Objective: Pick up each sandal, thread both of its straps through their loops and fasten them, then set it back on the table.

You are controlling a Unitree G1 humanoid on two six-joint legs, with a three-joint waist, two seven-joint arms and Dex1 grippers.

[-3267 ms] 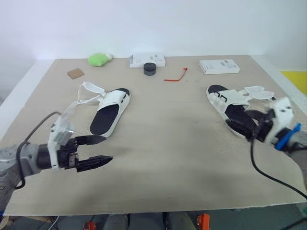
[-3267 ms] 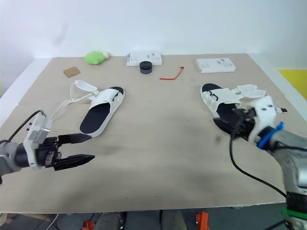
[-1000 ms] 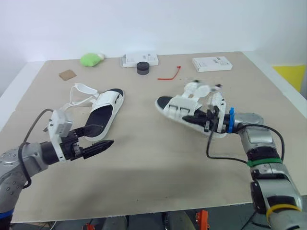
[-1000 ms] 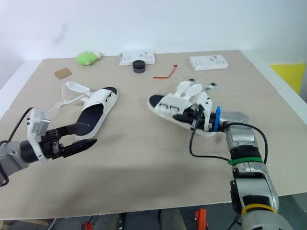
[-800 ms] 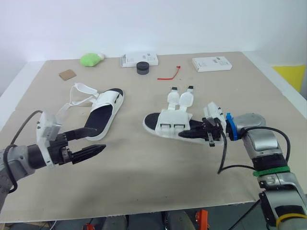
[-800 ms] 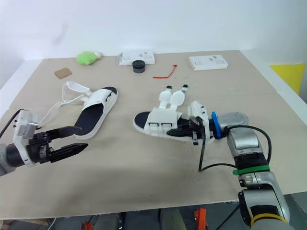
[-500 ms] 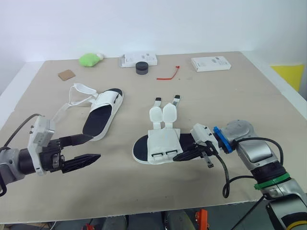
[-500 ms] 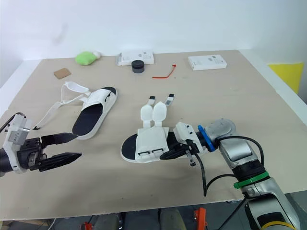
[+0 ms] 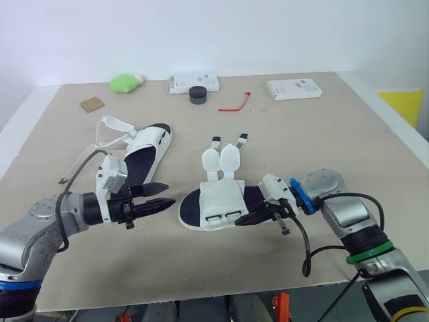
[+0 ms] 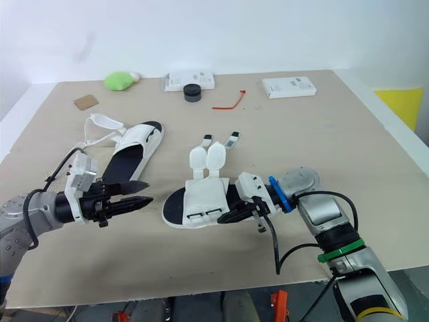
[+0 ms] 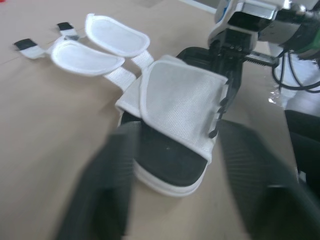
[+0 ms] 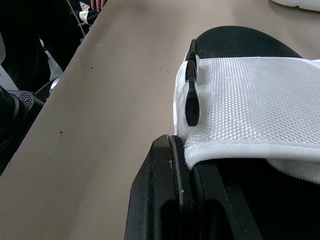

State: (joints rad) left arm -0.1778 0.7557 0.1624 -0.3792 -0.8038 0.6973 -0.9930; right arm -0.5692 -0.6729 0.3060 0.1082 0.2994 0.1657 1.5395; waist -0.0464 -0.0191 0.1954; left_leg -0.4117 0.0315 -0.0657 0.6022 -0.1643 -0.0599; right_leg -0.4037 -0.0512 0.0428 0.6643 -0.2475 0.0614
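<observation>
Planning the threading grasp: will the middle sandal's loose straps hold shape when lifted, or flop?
Likely flop: the straps lie flat and splayed, joined by thin webbing. The sandal is probably light and fairly stiff: thick sole, no visible bend where the right gripper pinches its edge.

The right gripper [image 9: 240,222], reaching in low, pinches the near side edge of the middle sandal [image 9: 221,200]; the left gripper [image 9: 169,194], fingers parted, points at its opposite end.

The sandal [image 11: 175,102] has white woven-mesh cloth straps and a matt black footbed.
</observation>
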